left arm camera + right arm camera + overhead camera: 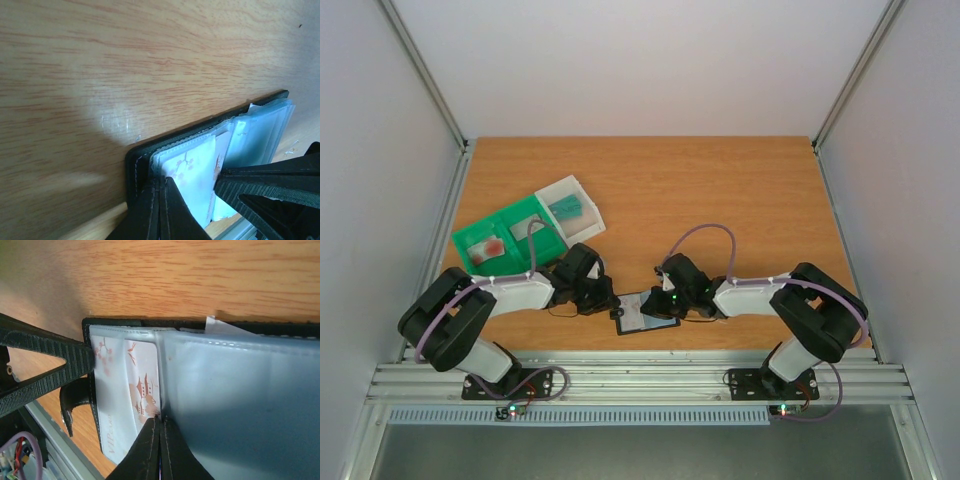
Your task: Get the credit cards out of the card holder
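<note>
The wooden table [720, 180] carries a green-and-white sorting tray [470, 246] at the left. The card holder [642, 313] lies open at the near edge between the arms, apart from the tray. It looks light and floppy, with slick clear sleeves, so it needs pinning. The left gripper [160, 187] is pinched tight on its black cover edge. The right gripper [160, 426] is nipped closed on a sleeved page, possibly catching the white blossom-print card [125, 400] too; that is hard to tell. The card looks thin, stiff and slippery, best taken by its exposed edge.
</note>
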`<state>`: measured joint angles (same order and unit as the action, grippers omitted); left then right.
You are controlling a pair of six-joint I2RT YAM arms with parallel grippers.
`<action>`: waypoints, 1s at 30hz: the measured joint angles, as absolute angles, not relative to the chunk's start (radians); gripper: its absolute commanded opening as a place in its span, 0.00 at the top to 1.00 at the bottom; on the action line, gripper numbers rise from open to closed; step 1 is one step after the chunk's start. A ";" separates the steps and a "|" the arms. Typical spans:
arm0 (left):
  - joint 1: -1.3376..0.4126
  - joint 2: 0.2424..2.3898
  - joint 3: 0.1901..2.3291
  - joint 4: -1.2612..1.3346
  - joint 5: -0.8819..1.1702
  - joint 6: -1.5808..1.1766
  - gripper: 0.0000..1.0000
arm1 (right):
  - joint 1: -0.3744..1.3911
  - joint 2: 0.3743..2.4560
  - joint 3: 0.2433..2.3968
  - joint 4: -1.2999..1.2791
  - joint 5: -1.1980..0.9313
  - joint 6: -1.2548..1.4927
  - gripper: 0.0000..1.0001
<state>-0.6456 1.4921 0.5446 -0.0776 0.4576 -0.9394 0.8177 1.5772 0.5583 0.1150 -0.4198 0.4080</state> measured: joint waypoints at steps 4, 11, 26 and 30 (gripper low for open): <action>-0.646 1.492 0.544 -0.076 0.456 -0.939 1.00 | 0.810 1.576 0.541 0.144 -0.423 0.419 0.99; -0.646 1.492 0.544 -0.078 0.454 -0.935 1.00 | 0.770 1.525 0.484 0.178 -0.427 0.429 0.99; -0.648 1.504 0.567 -0.107 0.451 -0.908 0.99 | 0.712 1.461 0.467 0.119 -0.440 0.425 0.92; -0.648 1.504 0.569 -0.109 0.451 -0.908 0.99 | 0.712 1.468 0.467 0.126 -0.457 0.421 0.83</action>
